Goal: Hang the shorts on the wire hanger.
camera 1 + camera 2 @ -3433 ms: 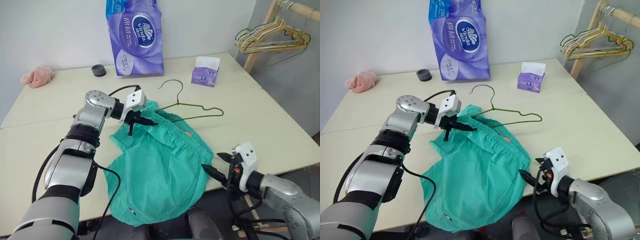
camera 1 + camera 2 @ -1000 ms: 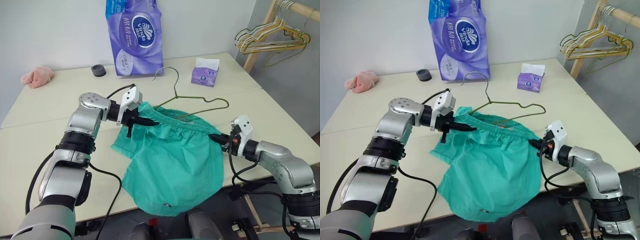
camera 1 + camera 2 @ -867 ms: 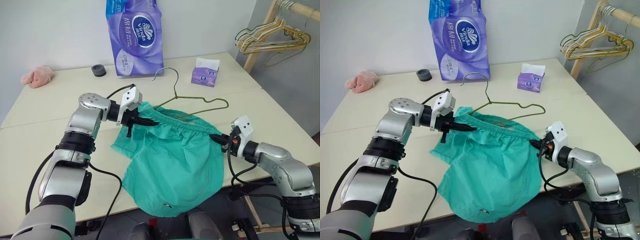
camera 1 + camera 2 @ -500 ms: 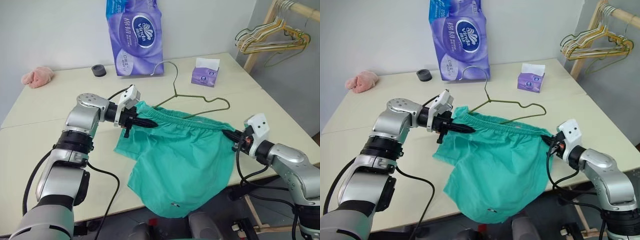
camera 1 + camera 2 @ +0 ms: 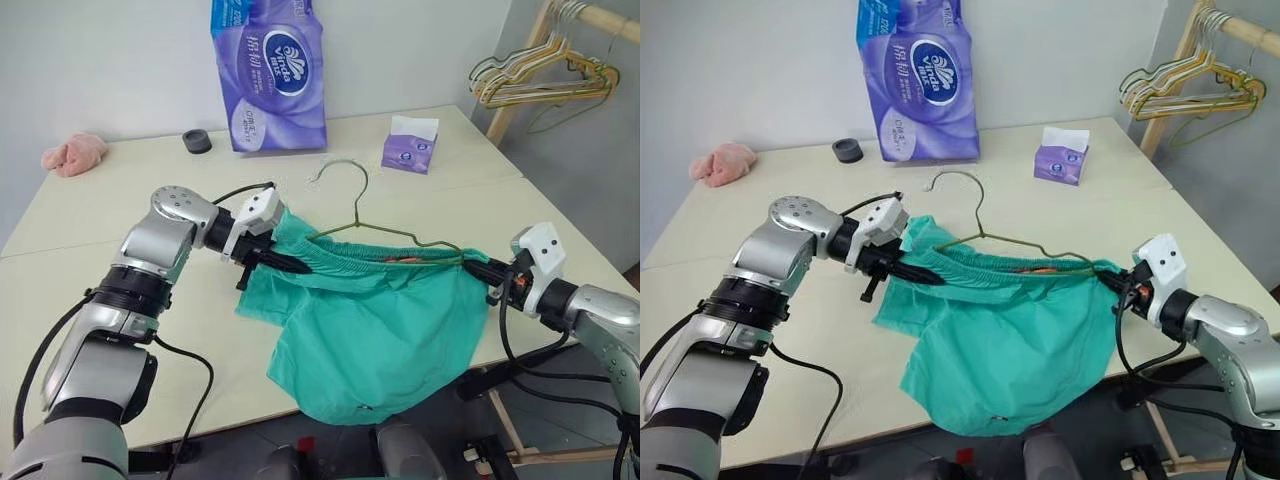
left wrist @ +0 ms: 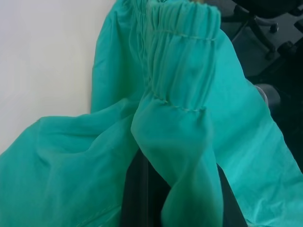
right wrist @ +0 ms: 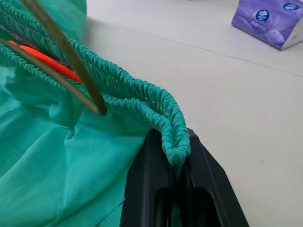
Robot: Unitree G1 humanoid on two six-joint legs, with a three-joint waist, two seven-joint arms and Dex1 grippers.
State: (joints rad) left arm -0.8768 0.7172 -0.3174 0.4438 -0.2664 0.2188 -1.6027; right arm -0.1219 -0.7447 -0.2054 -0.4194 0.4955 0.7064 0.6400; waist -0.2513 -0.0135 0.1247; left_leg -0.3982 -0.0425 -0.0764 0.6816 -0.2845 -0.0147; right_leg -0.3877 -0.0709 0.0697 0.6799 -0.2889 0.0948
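The teal-green shorts (image 5: 380, 320) hang stretched between my two grippers above the table (image 5: 90, 215), legs drooping past its near edge. My left gripper (image 5: 290, 266) is shut on the left end of the gathered waistband, with fabric draped over its fingers (image 6: 137, 189). At the other end my right gripper (image 5: 478, 268) is shut on the waistband (image 7: 173, 142). The wire hanger (image 5: 357, 208) sits with only its left shoulder inside the waistband and its hook upright above it. Its wire (image 7: 71, 61) passes through the waistband beside an orange label (image 7: 52, 64).
A purple tissue-roll pack (image 5: 268, 70) stands at the back of the table, with a small purple tissue box (image 5: 410, 143) to its right. A black ring (image 5: 197, 141) and a pink cloth (image 5: 74, 153) lie at the back left. A wooden rack with bunched hangers (image 5: 545, 75) stands at the far right.
My right gripper has moved right and up and closed on its end of the waistband, pulling the shorts taut. The hanger shifted with them, and its hook now stands more upright.
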